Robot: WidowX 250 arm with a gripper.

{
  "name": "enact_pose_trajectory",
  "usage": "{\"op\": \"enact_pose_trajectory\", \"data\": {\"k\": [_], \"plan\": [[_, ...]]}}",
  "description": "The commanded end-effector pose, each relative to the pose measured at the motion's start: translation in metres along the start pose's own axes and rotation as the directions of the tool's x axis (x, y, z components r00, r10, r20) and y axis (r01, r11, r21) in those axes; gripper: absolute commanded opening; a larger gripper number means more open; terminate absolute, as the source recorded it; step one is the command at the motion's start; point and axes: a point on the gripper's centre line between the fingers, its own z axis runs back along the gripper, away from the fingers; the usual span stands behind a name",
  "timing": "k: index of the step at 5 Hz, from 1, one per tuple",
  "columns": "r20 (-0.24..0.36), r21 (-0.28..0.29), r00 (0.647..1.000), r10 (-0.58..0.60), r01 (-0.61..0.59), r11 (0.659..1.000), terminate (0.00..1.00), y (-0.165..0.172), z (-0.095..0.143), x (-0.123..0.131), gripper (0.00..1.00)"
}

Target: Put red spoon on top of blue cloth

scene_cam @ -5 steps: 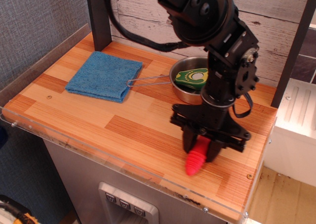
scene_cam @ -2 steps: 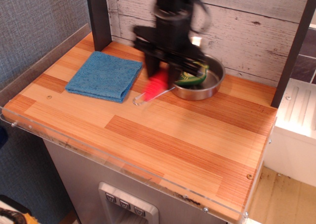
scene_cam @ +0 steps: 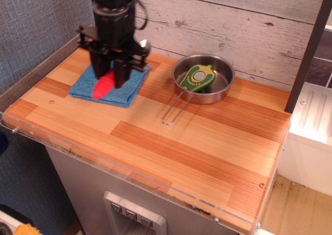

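End effector: the end effector hung over the blue cloth at the rear left of the worktop, its two dark fingers pointing down and clenched on the red spoon.
Red spoon: handle held nearly level, red end to the front, over the middle of the cloth; only the ribbed red part showed below the fingers.
Spoon bowl: a small bright glint at the upper right of the end effector was probably the metal bowl; too small to be sure.
Contact: could not tell whether the handle tip touched the cloth or hung just above it.
Why held so: judged that the grip sat on the thick handle because it gave the fingers the most to bite on; the spoon had not yet been let go.
Blue cloth: lay flat and folded, near the left edge; its middle and rear were covered by the arm, so only the left and right parts and front hem were readable.
Steel pan: the steel pan stood well apart to the right, by the plank wall, its wire handle reaching toward the front; it played no part in this step.
Pan contents: a green avocado-shaped toy lay inside.
Cut off: the upper arm ran out of the top of the view.
Task stage: judged close to done; the spoon remained to be lowered and let go.
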Motion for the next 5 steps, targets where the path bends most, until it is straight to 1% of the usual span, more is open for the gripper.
{"op": "enact_pose_trajectory", "data": {"k": [1, 2, 3, 4, 5], "plan": [[0.012, 0.050, 0.998, 0.054, -0.055, 0.997, 0.00, 0.026, -0.022, 0.020, 0.00], [0.011, 0.054, 0.996, 0.091, -0.091, 0.994, 0.00, 0.031, -0.032, 0.028, 0.00], [0.002, 0.057, 0.996, 0.093, -0.093, 0.994, 0.00, 0.031, -0.035, 0.031, 0.00], [-0.017, 0.058, 0.995, 0.094, -0.093, 0.994, 0.00, 0.025, -0.036, 0.029, 1.00], [0.007, 0.061, 0.998, 0.066, -0.066, 0.996, 0.00, 0.019, -0.025, 0.027, 1.00]]}}
